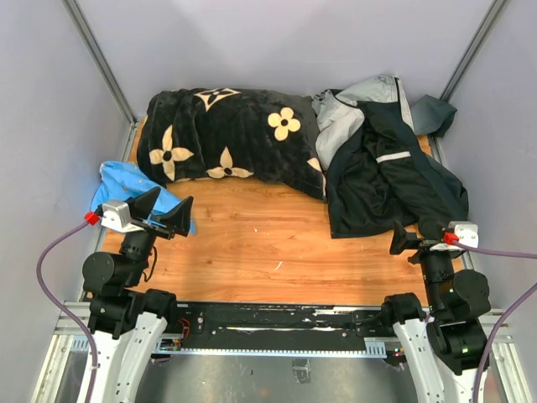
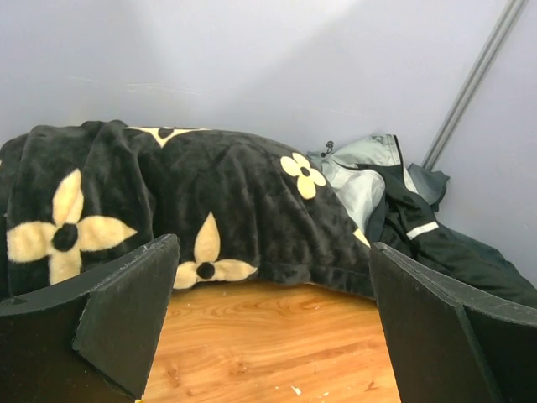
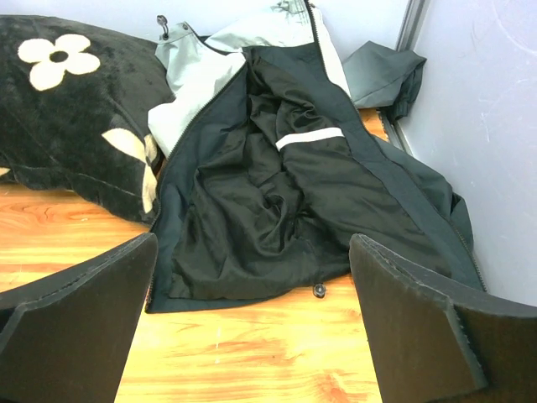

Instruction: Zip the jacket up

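Seemingly unzipped, the jacket [image 1: 382,172] lies against the blanket [image 1: 235,134]; both jaws gape empty.

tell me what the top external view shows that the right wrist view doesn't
Only the top external view shows the blue cloth at the left edge of the table and the open left hand. Only the right wrist view shows a small dark knob by the lower hem of the jacket. Both show the jacket lying unzipped, the flowered blanket, the wooden table and the open right hand.
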{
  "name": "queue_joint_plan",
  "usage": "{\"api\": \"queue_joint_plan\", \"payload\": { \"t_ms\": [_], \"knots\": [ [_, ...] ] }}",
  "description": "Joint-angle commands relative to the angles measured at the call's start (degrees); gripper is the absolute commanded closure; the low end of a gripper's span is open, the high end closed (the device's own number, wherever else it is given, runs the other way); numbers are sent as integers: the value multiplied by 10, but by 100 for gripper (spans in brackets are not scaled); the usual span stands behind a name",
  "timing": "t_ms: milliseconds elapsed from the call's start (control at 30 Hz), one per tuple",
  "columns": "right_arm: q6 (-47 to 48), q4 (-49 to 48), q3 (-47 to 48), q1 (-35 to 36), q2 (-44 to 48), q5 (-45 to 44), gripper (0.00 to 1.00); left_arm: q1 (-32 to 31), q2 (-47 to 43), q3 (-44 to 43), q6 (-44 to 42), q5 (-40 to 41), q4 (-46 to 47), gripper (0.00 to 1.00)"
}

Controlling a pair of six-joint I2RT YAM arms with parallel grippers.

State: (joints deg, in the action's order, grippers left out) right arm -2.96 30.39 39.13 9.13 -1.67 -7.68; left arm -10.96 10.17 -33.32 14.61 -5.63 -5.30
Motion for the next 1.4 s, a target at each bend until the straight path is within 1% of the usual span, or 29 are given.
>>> {"api": "queue_joint_plan", "payload": {
  "t_ms": [0,167,300,400,567,700,800,900,1000,1067,1200,1367],
  "knots": [
    [-6,0,-1,-20,4,9,2,5,-3,6,-4,-23,28,1],
    [-11,0,-2,-21,8,14,2,3,19,8,12,-61,53,1],
    [-34,8,7,-21,-14,43,2,3,52,-6,11,-83,44,1],
    [-63,11,20,-21,-56,74,2,3,65,-11,11,-98,36,1],
    [-91,3,17,-21,-144,158,2,2,80,-11,12,-113,22,1],
    [-95,-56,-36,-22,-193,199,1,2,87,-6,5,-110,8,1],
    [-95,-100,-66,-21,-244,217,2,0,86,-8,-9,-74,-12,1],
    [-104,-155,-90,-14,-318,217,1,-2,84,-7,-12,-52,-17,1],
    [-102,-202,-92,7,-417,176,2,-6,81,-6,-13,-40,-20,1],
    [-93,-214,-76,28,-500,141,1,-8,83,-5,-13,-38,-21,1],
    [-82,-223,-23,68,-637,88,1,-16,82,-5,-13,-38,-24,1],
    [-82,-218,58,75,-781,86,2,-28,77,-4,-16,-33,-27,1]
  ]
}}
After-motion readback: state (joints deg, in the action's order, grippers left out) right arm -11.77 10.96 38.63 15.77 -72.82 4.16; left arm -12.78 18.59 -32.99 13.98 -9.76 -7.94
